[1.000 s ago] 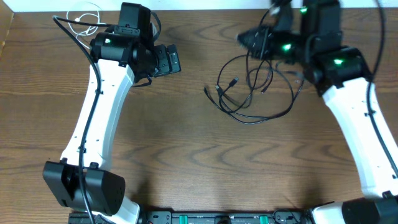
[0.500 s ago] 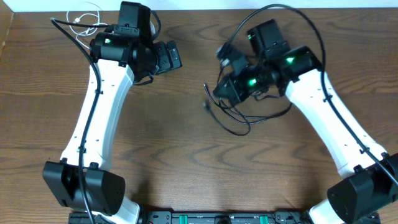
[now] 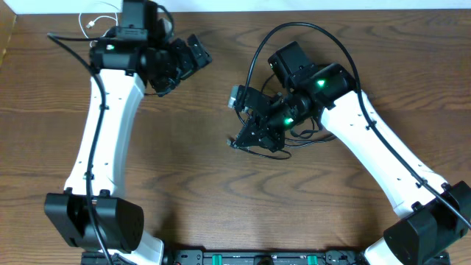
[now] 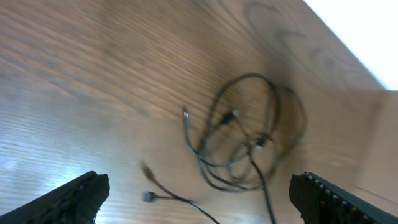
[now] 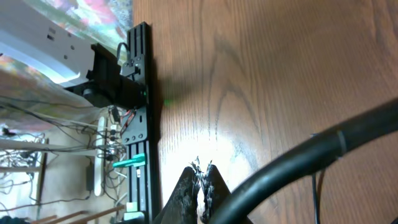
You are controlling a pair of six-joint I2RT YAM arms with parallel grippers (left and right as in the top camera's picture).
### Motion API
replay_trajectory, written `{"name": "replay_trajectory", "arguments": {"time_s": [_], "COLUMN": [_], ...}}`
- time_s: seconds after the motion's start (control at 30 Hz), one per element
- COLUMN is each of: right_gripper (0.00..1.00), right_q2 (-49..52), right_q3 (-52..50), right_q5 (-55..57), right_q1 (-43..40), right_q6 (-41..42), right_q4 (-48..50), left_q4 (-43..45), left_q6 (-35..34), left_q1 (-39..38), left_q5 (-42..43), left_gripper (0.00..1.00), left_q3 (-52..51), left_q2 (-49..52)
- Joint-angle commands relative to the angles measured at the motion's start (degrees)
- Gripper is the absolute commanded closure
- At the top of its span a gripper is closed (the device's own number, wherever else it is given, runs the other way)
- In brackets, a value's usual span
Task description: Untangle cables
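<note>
DESK: What did the overhead show?

OPERATOR: I had both arms out over the wooden table (image 3: pixel 221 206). The left gripper (image 3: pixel 195 51) hung near the far edge, jaws spread wide, holding nothing. The right gripper (image 3: pixel 243 138) pointed slantwise near the table's middle, at bare wood rather than the black cables (image 3: pixel 257 150), whose loops lay bunched under and just beside it. The white cable (image 3: pixel 99 18) sat coiled at the far left corner, well apart from the black ones.

DESK: And the left wrist?

OPERATOR: My picture was blurred. The two fingers (image 4: pixel 74 198) stood far apart at the bottom corners, empty. Beyond them the black cables lay in one tangled ring on the wood, with a loose plug end nearer the camera.

DESK: The right wrist?

OPERATOR: Its fingers (image 5: pixel 186 193) were pressed together tip to tip above the wood. I could not tell whether a cable was pinched between them. A thick black cord (image 5: pixel 298 158) crossed the foreground, and a black rail (image 5: pixel 140 93) ran along the table's edge.
</note>
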Motion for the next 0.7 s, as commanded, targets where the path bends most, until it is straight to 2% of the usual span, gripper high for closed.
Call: {"name": "replay_trajectory", "arguments": {"time_s": [0.0,0.07,0.17,0.27,0.33,0.47,0.67], "right_gripper": [0.99,0.99,0.99,0.99,0.99,0.99,0.99], "right_q2": [-0.2,-0.2,-0.2,-0.2,-0.2,-0.2,-0.3], "right_q3": [0.3,0.3,0.3,0.3,0.3,0.3,0.3], "right_q5": [-4.1,-6.2,-8.1,-8.1,-8.1,-8.6,-9.5], "right_q1": [0.7,1.2,2.4,3.3,3.5,3.7,3.7], "right_q6": [-5.4,-8.2,-11.7,-11.8,-11.8,-11.8,-8.8], "right_q4": [0.0,0.0,0.1,1.1,1.7,3.1,8.3], "left_q4": [-0.2,-0.2,-0.2,-0.2,-0.2,-1.9,-6.0], "left_q6": [-1.3,-1.5,-6.2,-9.1,-9.2,-9.2,-9.2], "left_q1": [0.2,0.0,-0.1,-0.1,-0.1,-0.2,-0.3], "left_q5": [12.1,15.4,18.1,20.6,21.9,22.1,22.3], "left_gripper": [0.02,0.02,0.03,0.04,0.04,0.15,0.16], "left_q3": [0.2,0.2,0.2,0.2,0.2,0.2,0.2], "left_q2": [-0.2,-0.2,-0.2,-0.2,-0.2,-0.2,-0.2]}}
